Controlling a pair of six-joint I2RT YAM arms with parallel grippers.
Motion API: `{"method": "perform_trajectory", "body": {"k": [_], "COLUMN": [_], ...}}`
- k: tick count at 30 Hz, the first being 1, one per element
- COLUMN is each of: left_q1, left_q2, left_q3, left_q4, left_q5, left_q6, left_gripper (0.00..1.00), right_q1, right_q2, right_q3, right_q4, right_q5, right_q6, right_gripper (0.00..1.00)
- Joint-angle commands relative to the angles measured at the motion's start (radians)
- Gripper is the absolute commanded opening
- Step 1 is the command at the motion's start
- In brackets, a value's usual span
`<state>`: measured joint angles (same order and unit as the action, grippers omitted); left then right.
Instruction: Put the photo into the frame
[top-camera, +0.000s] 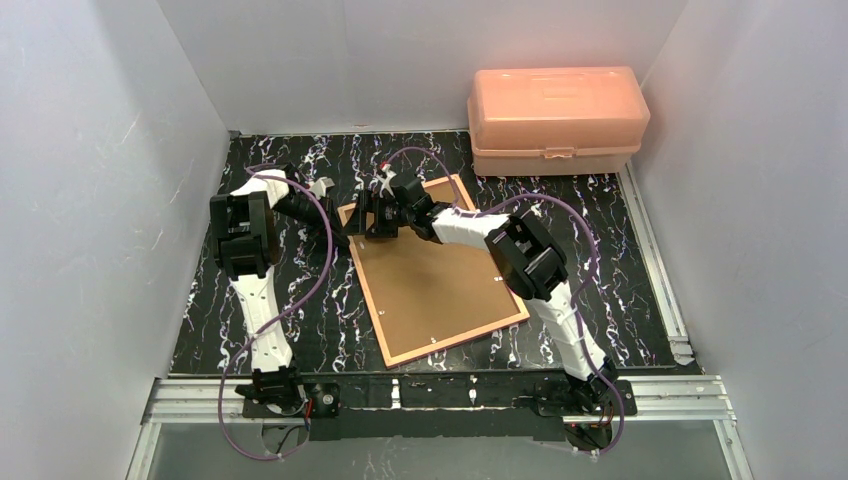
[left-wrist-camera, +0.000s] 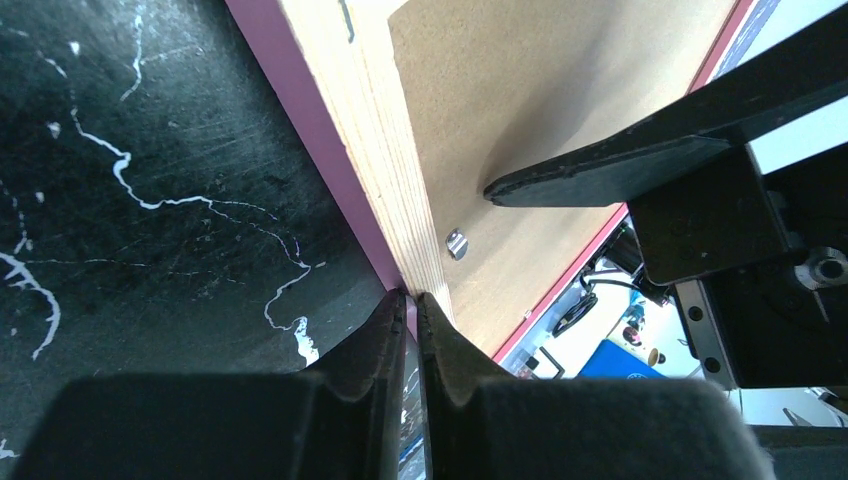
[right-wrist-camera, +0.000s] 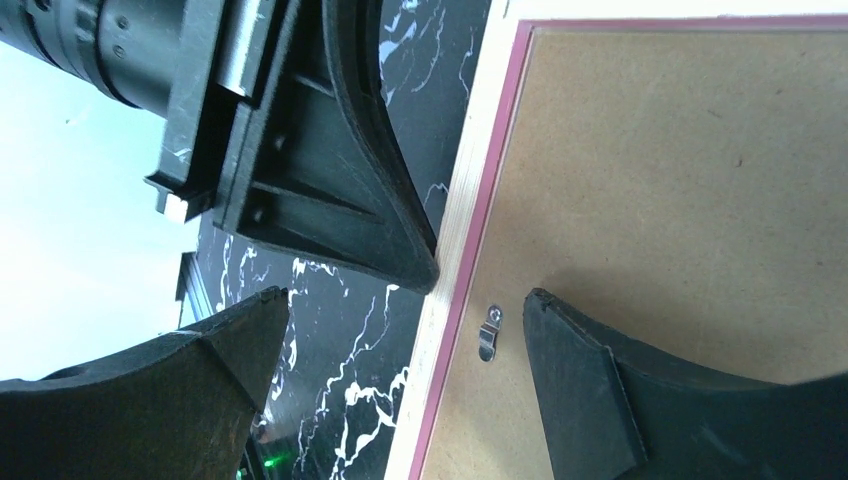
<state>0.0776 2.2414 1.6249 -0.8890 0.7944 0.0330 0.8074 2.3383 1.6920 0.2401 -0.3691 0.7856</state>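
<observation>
Frame (top-camera: 366, 290) lies face down mid-table, tan back up, with the brown board (top-camera: 440, 285) seated in it. Photo not in view; possibly under the board, cannot tell. Left gripper (left-wrist-camera: 412, 300) pinched narrow, tips against the frame's outer left edge. Right gripper (right-wrist-camera: 405, 300) spread wide, straddling that edge beside a clip (right-wrist-camera: 488, 330), holding nothing. Judged early: insertion unconfirmed, board and clips yet to be dealt with

Top external: set high beyond the 6 o'clock edge of the table (top-camera: 330, 340), tilted down toward 12, taking in all of it. Left wrist: hard against the frame (left-wrist-camera: 380, 150) edge, facing along it. Right wrist: equally close, looking across that edge. Shared between wrists: one metal clip (left-wrist-camera: 456, 243).
</observation>
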Motion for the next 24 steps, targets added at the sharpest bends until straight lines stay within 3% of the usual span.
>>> {"method": "perform_trajectory", "body": {"k": [1, 24], "left_q1": [-0.013, -0.013], "left_q2": [0.007, -0.012], "left_q3": [-0.023, -0.039], "left_q4": [0.025, 0.033], "left_q5": [-0.015, -0.020], "left_q6": [0.010, 0.016], "left_gripper": [0.06, 0.05], "right_q1": [0.003, 0.025], "right_q2": [0.020, -0.084], "right_q3": [0.041, -0.107], "right_q4": [0.009, 0.063], "right_q5": [-0.059, -0.067], "right_q6": [-0.014, 0.030], "right_gripper": [0.94, 0.94]}}
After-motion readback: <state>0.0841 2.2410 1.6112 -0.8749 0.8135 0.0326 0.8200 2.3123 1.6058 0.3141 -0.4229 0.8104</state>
